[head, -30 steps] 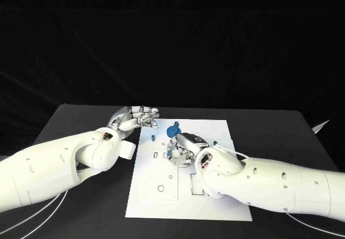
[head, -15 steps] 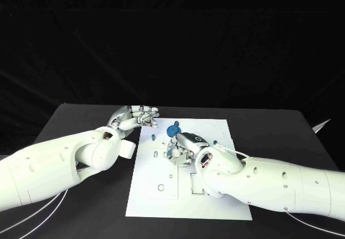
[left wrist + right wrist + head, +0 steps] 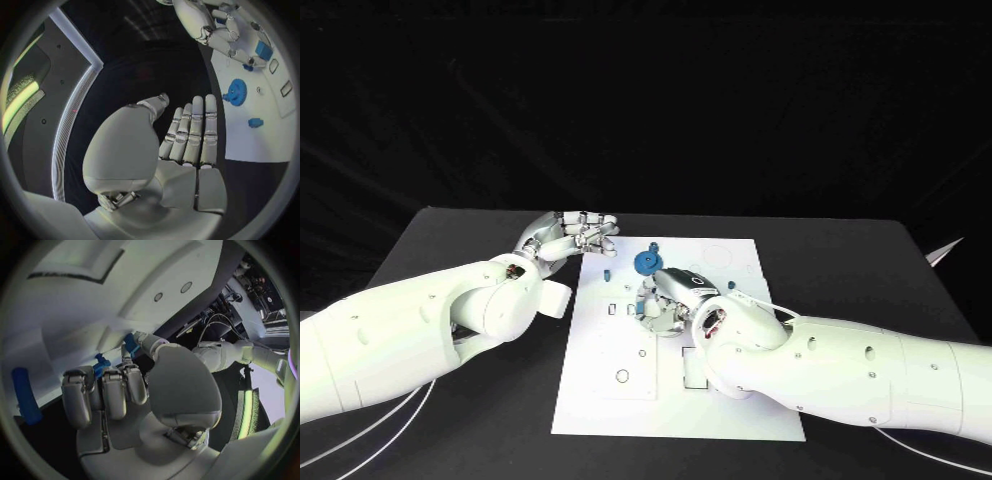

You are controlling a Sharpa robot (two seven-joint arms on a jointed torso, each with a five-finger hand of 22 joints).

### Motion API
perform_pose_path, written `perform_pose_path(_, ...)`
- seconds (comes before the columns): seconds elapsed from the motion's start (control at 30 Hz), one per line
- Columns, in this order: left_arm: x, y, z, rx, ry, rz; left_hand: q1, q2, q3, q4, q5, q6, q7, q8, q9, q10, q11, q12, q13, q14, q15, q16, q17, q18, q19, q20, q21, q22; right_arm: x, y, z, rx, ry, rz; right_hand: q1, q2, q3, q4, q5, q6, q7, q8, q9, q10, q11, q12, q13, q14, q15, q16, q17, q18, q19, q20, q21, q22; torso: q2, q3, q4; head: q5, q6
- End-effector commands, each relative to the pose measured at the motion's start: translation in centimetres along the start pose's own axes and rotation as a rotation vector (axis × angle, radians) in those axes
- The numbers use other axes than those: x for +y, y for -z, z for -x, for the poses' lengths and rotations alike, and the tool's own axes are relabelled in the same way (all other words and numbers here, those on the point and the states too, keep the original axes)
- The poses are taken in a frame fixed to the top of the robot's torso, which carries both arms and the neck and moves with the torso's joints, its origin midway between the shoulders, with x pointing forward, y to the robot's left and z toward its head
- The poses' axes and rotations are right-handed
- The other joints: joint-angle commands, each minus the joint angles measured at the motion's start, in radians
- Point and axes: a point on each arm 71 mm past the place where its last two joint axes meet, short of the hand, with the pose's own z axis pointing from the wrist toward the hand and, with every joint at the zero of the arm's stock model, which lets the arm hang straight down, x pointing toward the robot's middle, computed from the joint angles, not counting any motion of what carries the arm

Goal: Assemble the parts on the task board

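The white task board (image 3: 733, 400) lies in the middle of the table. A blue gear (image 3: 646, 263) stands near its far end, also seen as the blue gear (image 3: 236, 91) in the left wrist view, with a small blue part (image 3: 255, 122) beside it. My right hand (image 3: 672, 298) is low over the board's middle with its fingers curled down. It pinches a small blue part (image 3: 130, 344) between thumb and finger, above the board's surface. My left hand (image 3: 574, 237) hovers off the board's far left corner, fingers straight and apart, holding nothing.
A blue square part (image 3: 263, 50) is held in my right hand (image 3: 215, 25). A long blue piece (image 3: 25, 395) lies beside my right hand's fingers. Several cut-outs mark the board's near half (image 3: 625, 375). Bare black table (image 3: 459, 240) surrounds the board.
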Motion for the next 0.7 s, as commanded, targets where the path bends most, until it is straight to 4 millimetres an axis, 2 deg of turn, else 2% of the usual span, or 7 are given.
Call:
perform_pose_path(0.03, -0.09, -0.04, -0.23, 0.020, 0.010, -0.003, -0.012, -0.001, -0.001, -0.004, -0.003, -0.004, 0.029, 0.002, 0.001, -0.004, -0.002, 0.005, 0.001, -0.006, 0.001, 0.005, -0.001, 0.008, -0.009, -0.001, 0.006, 0.001, -0.04, 0.02, -0.20, 0.019, 0.016, -0.002, -0.009, -0.007, -0.006, 0.006, -0.024, -0.013, 0.003, -0.007, -0.004, -0.014, 0.001, -0.011, 0.121, 0.104, 0.011, 0.004, 0.263, -0.007, 0.108, 0.009, 0.005, 0.263, 0.000, 0.0001, -0.0006, 0.001, -0.001)
perform_pose_path(0.33, -0.07, -0.04, -0.16, 0.017, 0.009, -0.003, -0.014, 0.000, -0.002, -0.003, -0.003, -0.004, 0.029, 0.003, 0.002, -0.004, -0.003, 0.006, 0.002, -0.007, 0.001, 0.006, -0.002, 0.009, -0.013, 0.000, 0.010, 0.004, -0.06, 0.01, -0.18, 0.019, 0.017, 0.010, -0.037, -0.059, -0.067, 0.029, -0.064, -0.071, 0.020, -0.050, -0.030, -0.047, 0.018, -0.044, 0.087, 0.104, 0.026, 0.004, 0.263, -0.007, 0.108, 0.024, 0.005, 0.263, 0.000, -0.0004, 0.0003, 0.001, -0.001)
perform_pose_path(0.43, -0.07, -0.04, -0.13, 0.016, 0.008, -0.003, -0.014, 0.000, -0.002, -0.003, -0.003, -0.004, 0.029, 0.003, 0.002, -0.005, -0.002, 0.006, 0.002, -0.007, 0.001, 0.006, -0.002, 0.009, -0.013, 0.000, 0.010, 0.004, -0.06, 0.05, -0.09, 0.010, 0.012, 0.015, -0.008, -0.039, -0.176, 0.056, -0.075, -0.093, 0.030, -0.073, -0.049, -0.051, 0.027, -0.047, 0.082, 0.104, 0.033, 0.004, 0.263, -0.007, 0.108, 0.032, 0.005, 0.263, 0.000, -0.0001, 0.0005, 0.001, -0.001)
perform_pose_path(0.5, -0.07, -0.04, -0.11, 0.016, 0.008, -0.003, -0.014, 0.000, -0.002, -0.003, -0.003, -0.004, 0.029, 0.003, 0.002, -0.005, -0.002, 0.006, 0.002, -0.007, 0.001, 0.006, -0.002, 0.009, -0.013, 0.000, 0.010, 0.004, -0.04, 0.12, -0.01, 0.001, 0.007, 0.020, 0.045, -0.009, -0.297, 0.105, -0.079, -0.097, 0.036, -0.088, -0.067, -0.055, 0.030, -0.048, 0.077, 0.104, 0.035, 0.004, 0.263, -0.007, 0.108, 0.039, 0.005, 0.263, 0.000, 0.0001, 0.0004, 0.002, 0.000)
perform_pose_path(0.6, -0.05, -0.06, -0.10, 0.016, 0.007, -0.001, -0.015, -0.001, -0.002, -0.004, -0.003, -0.006, 0.029, 0.002, 0.002, -0.007, -0.002, 0.006, 0.001, -0.008, 0.001, 0.007, -0.002, 0.009, -0.014, 0.000, 0.011, 0.005, 0.01, 0.34, 0.16, -0.013, -0.002, 0.029, 0.080, -0.011, -0.362, 0.150, -0.084, -0.099, 0.036, -0.097, -0.078, -0.057, 0.035, -0.049, 0.074, 0.104, 0.039, 0.004, 0.263, -0.007, 0.108, 0.039, 0.005, 0.263, -0.001, 0.0005, 0.0008, 0.002, 0.000)
perform_pose_path(0.67, 0.00, -0.08, -0.07, 0.018, 0.002, 0.003, -0.015, -0.001, -0.002, -0.004, -0.003, -0.006, 0.029, 0.002, 0.002, -0.007, -0.002, 0.006, 0.001, -0.008, 0.001, 0.007, -0.002, 0.009, -0.014, 0.000, 0.011, 0.005, 0.04, 0.63, 0.36, -0.026, -0.011, 0.038, 0.124, -0.012, -0.408, 0.207, -0.084, -0.104, 0.041, -0.107, -0.089, -0.062, 0.036, -0.051, 0.069, 0.104, 0.043, 0.004, 0.263, -0.007, 0.108, 0.041, 0.005, 0.263, -0.001, 0.0007, 0.0007, 0.002, 0.001)
perform_pose_path(0.7, 0.03, -0.09, -0.05, 0.021, -0.005, 0.006, -0.015, -0.002, -0.003, -0.003, -0.003, -0.007, 0.029, 0.002, 0.002, -0.008, -0.002, 0.006, 0.001, -0.007, 0.002, 0.007, -0.003, 0.009, -0.015, 0.000, 0.012, 0.005, 0.04, 0.80, 0.51, -0.034, -0.016, 0.045, 0.124, -0.012, -0.408, 0.207, -0.084, -0.104, 0.041, -0.107, -0.089, -0.062, 0.036, -0.051, 0.069, 0.104, 0.043, 0.004, 0.263, -0.007, 0.108, 0.041, 0.005, 0.263, -0.002, 0.0008, 0.0001, 0.002, 0.001)
